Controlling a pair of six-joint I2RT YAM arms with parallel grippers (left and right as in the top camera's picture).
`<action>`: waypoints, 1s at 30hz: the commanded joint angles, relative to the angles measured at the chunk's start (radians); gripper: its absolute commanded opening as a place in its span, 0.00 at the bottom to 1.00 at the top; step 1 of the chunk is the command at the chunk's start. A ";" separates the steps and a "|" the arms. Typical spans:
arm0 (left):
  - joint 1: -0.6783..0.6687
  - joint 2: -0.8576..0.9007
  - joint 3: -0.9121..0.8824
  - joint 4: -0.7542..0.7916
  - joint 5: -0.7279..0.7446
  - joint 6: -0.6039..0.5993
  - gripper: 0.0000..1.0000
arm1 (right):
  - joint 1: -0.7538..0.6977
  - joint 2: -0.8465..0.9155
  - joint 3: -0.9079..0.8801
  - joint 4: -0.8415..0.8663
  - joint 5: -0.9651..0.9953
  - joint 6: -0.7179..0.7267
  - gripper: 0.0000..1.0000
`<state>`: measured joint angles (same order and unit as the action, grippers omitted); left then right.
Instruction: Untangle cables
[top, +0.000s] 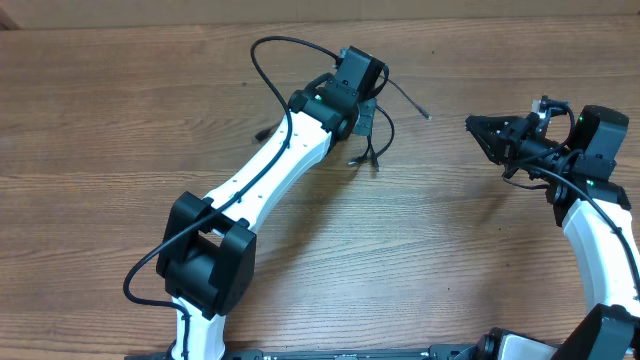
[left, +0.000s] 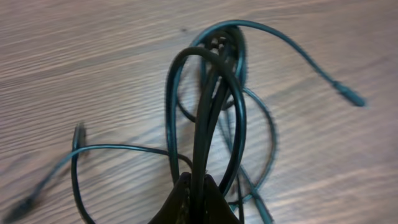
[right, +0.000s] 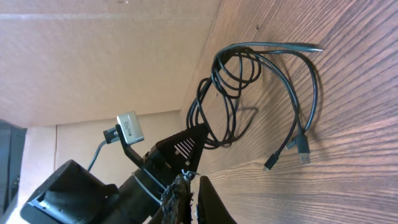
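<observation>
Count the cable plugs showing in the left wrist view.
4 plugs: one at far right, one at left, one in the bottom left corner, one at the bottom edge. More may be hidden among the cables.

Brown wood-grain table (top: 120, 90), grain running side to side, loose bunch of thin black cables (left: 201, 124) near 1 o'clock of its centre, plug ends hanging above the wood at the bunch's 2 and 6 o'clock.
</observation>
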<state>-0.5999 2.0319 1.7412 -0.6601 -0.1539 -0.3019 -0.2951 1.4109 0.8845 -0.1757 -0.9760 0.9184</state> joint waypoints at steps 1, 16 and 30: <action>-0.016 0.002 0.001 0.006 0.148 0.080 0.04 | -0.008 -0.018 0.014 0.006 0.011 -0.038 0.13; -0.014 0.002 0.001 0.201 0.709 0.092 0.04 | -0.003 -0.007 0.014 -0.040 0.013 -0.319 0.31; -0.021 0.002 0.001 0.249 0.835 0.045 0.04 | 0.139 -0.006 0.014 -0.027 0.131 -0.366 0.38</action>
<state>-0.6090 2.0319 1.7409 -0.4248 0.6067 -0.2337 -0.1844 1.4109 0.8845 -0.2096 -0.9081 0.5743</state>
